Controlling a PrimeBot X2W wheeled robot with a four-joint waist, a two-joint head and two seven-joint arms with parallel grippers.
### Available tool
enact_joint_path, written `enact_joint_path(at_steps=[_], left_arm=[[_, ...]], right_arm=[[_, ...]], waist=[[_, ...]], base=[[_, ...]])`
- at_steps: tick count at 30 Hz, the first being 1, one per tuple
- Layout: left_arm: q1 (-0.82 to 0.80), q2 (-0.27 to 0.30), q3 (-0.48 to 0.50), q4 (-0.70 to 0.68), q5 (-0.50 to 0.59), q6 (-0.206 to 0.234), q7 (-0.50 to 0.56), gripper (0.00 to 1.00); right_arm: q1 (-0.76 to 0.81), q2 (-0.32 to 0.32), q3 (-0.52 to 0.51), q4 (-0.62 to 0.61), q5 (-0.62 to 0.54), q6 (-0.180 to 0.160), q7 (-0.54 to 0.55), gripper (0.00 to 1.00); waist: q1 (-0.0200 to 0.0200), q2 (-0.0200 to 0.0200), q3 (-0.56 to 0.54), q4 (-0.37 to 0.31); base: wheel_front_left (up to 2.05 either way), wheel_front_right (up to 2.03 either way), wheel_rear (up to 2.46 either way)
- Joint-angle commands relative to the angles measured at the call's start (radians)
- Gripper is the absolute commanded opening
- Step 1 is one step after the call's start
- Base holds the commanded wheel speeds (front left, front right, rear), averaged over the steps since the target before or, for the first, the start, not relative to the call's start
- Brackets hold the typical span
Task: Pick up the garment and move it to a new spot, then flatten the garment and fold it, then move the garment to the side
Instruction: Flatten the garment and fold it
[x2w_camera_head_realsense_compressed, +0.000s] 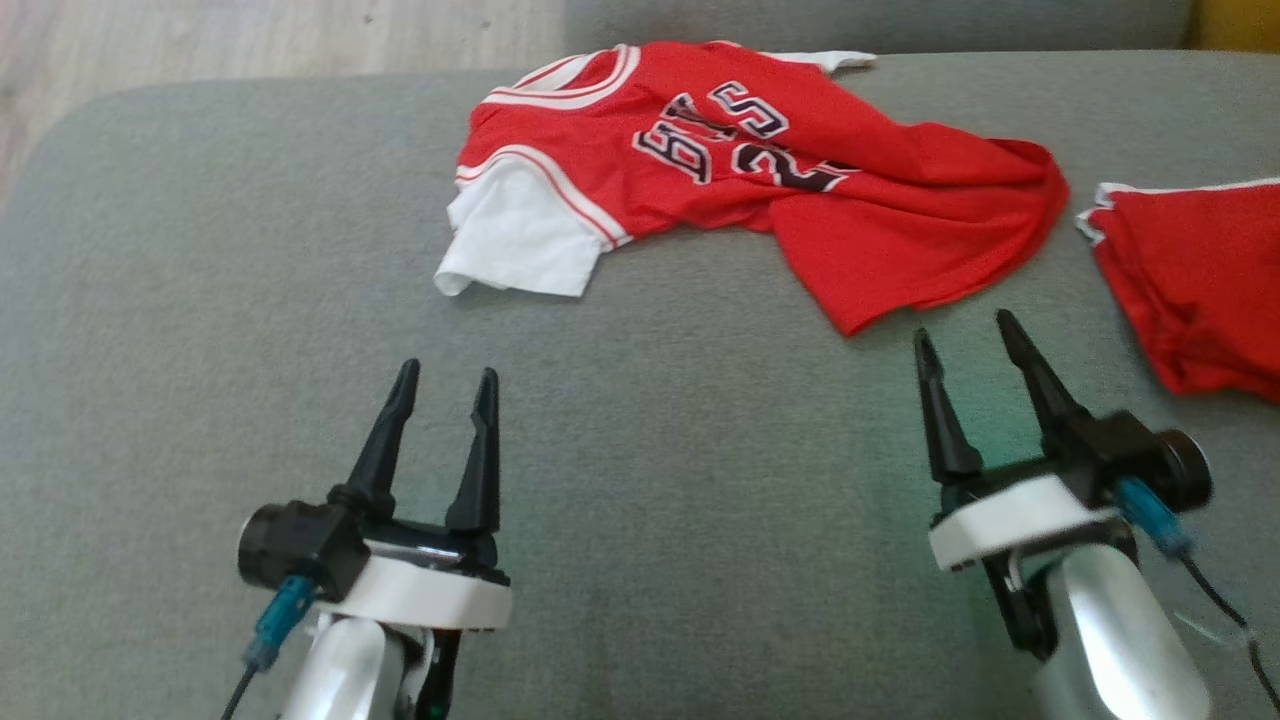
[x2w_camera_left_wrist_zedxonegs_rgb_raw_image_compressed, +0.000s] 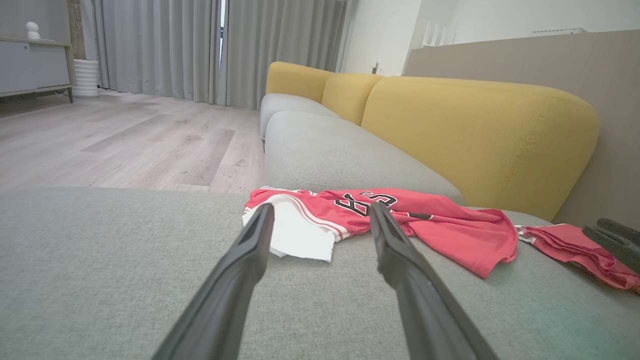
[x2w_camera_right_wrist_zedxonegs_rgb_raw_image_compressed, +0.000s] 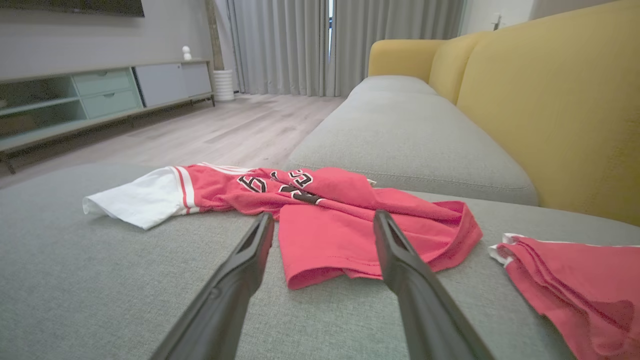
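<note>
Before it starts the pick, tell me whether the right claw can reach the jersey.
Probably yes: the right claw is open, and only bare cushion lies between it and the jersey; the folded red cloth lies aside.

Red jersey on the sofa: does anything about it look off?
The red jersey lies crumpled on the grey cushion: its hem end is twisted over itself, creasing the lettering, while one white sleeve sticks out. Nothing looks torn.

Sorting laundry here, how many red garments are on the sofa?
2: the crumpled red jersey at centre, and a second red garment to its right, partly cut off at the picture's edge.
</note>
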Motion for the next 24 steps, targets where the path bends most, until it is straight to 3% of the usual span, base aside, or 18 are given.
enact_joint_path(at_steps=[1, 9, 22, 23, 24], left_arm=[[-0.041, 0.007, 0.016, -0.029, -0.002, -0.004, -0.006, 1.00], [-0.059, 0.007, -0.010, -0.017, -0.017, -0.005, -0.006, 1.00], [-0.085, 0.007, -0.022, -0.014, -0.019, -0.005, -0.006, 1.00], [-0.086, 0.007, -0.022, -0.014, -0.018, -0.005, -0.006, 1.00], [-0.087, 0.007, -0.020, -0.014, -0.018, -0.005, -0.006, 1.00]], right_arm=[[-0.061, 0.005, 0.031, -0.007, -0.025, -0.001, 0.013, 1.00], [-0.167, 0.005, 0.053, 0.157, -0.167, -0.001, 0.103, 1.00], [-0.338, 0.005, -0.038, 0.419, -0.332, -0.001, 0.198, 1.00], [-0.346, 0.005, -0.045, 0.433, -0.337, -0.001, 0.198, 0.84], [-0.353, 0.005, -0.051, 0.445, -0.337, -0.001, 0.196, 0.35]], waist=[[0.0000, 0.0000, 0.011, 0.021], [0.0000, 0.0000, 0.045, 0.076], [0.0000, 0.0000, 0.089, 0.119], [0.0000, 0.0000, 0.091, 0.120], [0.0000, 0.0000, 0.092, 0.119]], base=[[0.00, 0.00, 0.00], [0.00, 0.00, 0.00], [0.00, 0.00, 0.00], [0.00, 0.00, 0.00], [0.00, 0.00, 0.00]])
